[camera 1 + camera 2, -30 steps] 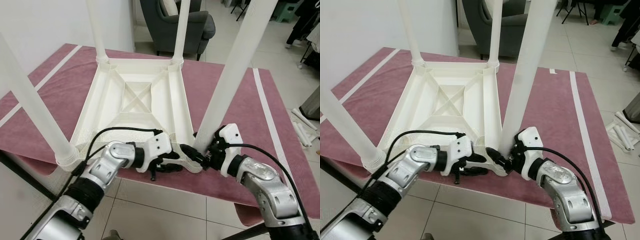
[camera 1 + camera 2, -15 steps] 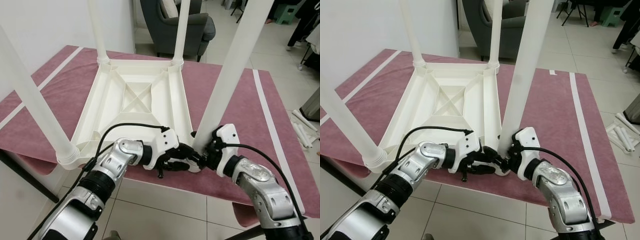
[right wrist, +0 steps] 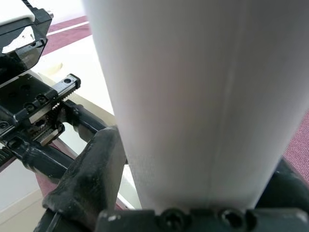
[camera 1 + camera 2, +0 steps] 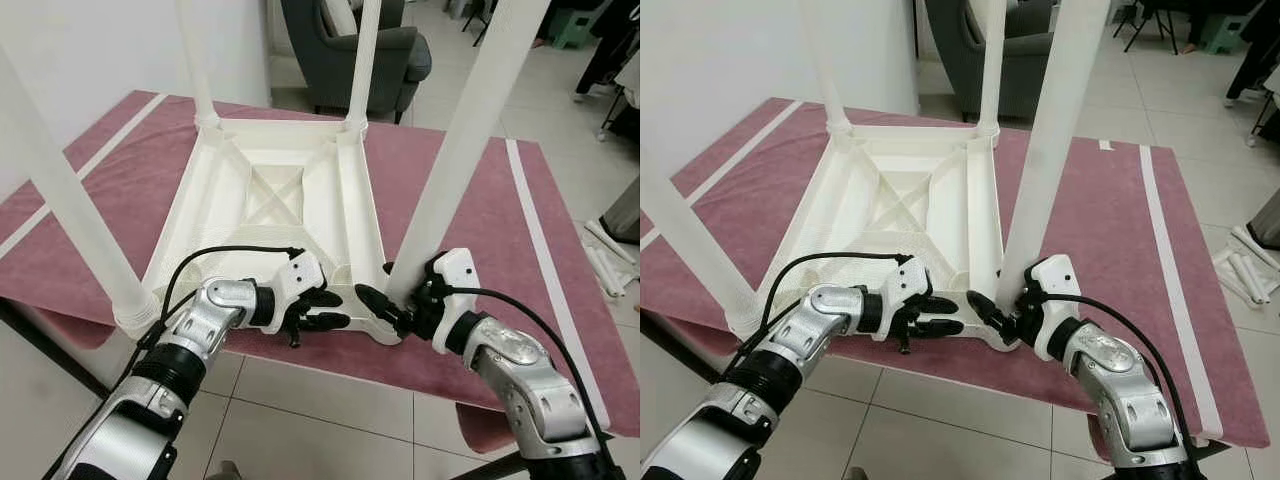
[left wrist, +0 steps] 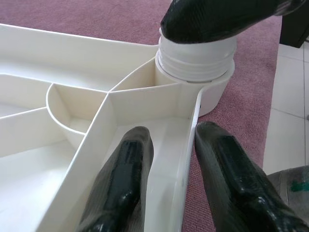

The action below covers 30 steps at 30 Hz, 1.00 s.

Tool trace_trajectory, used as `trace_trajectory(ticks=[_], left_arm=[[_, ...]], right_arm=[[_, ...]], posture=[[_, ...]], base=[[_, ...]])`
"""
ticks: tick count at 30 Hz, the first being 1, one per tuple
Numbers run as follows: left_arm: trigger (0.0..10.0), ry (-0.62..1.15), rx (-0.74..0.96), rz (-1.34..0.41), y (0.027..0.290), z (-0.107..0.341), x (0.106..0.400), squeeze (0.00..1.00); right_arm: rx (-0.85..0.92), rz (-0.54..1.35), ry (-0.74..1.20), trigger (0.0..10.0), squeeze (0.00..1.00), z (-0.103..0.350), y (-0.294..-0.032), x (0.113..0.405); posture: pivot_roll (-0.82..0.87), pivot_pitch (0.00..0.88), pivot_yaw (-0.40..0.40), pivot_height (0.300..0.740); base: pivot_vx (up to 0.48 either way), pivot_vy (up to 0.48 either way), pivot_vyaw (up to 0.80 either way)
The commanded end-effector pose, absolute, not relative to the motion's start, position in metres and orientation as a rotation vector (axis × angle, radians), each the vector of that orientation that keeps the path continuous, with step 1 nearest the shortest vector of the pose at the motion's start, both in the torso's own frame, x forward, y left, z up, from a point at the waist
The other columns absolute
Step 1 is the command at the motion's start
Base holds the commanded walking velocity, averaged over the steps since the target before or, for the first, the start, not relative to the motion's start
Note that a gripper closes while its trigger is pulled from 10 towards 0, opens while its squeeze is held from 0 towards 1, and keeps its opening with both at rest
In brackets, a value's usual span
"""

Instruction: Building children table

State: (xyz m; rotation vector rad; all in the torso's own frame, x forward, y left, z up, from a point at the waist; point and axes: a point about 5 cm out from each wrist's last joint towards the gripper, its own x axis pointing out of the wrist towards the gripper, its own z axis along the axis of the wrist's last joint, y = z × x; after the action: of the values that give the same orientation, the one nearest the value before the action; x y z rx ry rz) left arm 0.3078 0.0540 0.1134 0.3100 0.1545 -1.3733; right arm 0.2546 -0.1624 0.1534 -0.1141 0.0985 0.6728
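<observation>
I have the white children's table [image 4: 270,215] lying upside down on the maroon-covered desk [image 4: 470,190], with all four legs standing in their corner sockets. My right gripper [image 4: 385,310] has its jaws closed around the base of the near right leg [image 4: 465,150], right at its threaded collar. My left gripper [image 4: 318,310] has its jaws parted astride the tabletop's near rim, not holding it. Seating this last leg fully looks like what remains.

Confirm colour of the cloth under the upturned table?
Dusty pink-maroon cloth with white stripes near its edges; clearest in the left eye view.
</observation>
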Motion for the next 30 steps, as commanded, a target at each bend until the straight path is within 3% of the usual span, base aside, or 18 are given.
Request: trace_trajectory(ticks=[1, 19, 20, 22, 23, 24, 25, 30], left_arm=[[10.0, 0.186, 0.314, -1.369, 0.057, 0.103, 0.302, 0.00], [10.0, 0.090, 0.383, -1.445, 0.023, 0.110, 0.291, 0.00], [8.7, 0.094, 0.385, -1.438, 0.023, 0.110, 0.292, 0.00], [8.7, 0.094, 0.385, -1.438, 0.023, 0.110, 0.292, 0.00], [2.4, 0.102, 0.395, -1.433, 0.025, 0.108, 0.292, 0.00], [2.4, 0.102, 0.395, -1.433, 0.025, 0.108, 0.292, 0.00], [0.3, 0.105, 0.406, -1.432, 0.026, 0.107, 0.292, 0.00], [0.0, 0.110, 0.426, -1.426, 0.028, 0.105, 0.293, 0.00]], right_arm=[[-0.107, 0.675, 0.098, 10.0, 0.00, 0.154, -0.161, 0.256], [-0.111, 0.666, 0.098, 10.0, 0.00, 0.154, -0.161, 0.257], [-0.111, 0.666, 0.098, 10.0, 0.00, 0.154, -0.161, 0.257], [-0.111, 0.666, 0.098, 10.0, 0.00, 0.154, -0.161, 0.257], [-0.111, 0.665, 0.098, 10.0, 0.00, 0.155, -0.162, 0.257], [-0.111, 0.665, 0.098, 10.0, 0.00, 0.155, -0.162, 0.257], [-0.112, 0.664, 0.098, 10.0, 0.00, 0.155, -0.162, 0.257], [-0.112, 0.664, 0.098, 10.0, 0.00, 0.155, -0.162, 0.257]], posture=[[0.02, 0.000, 0.024, 0.740], [0.02, 0.000, 0.027, 0.740], [0.02, 0.000, 0.029, 0.740], [0.02, 0.000, 0.029, 0.740], [0.02, 0.000, 0.030, 0.740], [0.02, 0.000, 0.030, 0.740], [0.02, 0.000, 0.030, 0.740], [0.02, 0.000, 0.028, 0.740]], base=[[0.000, 0.000, 0.00], [0.000, 0.000, 0.00], [0.000, 0.000, 0.00], [0.000, 0.000, 0.00], [0.000, 0.000, 0.00], [0.000, 0.000, 0.00], [0.000, 0.000, 0.00], [0.000, 0.000, 0.00]])
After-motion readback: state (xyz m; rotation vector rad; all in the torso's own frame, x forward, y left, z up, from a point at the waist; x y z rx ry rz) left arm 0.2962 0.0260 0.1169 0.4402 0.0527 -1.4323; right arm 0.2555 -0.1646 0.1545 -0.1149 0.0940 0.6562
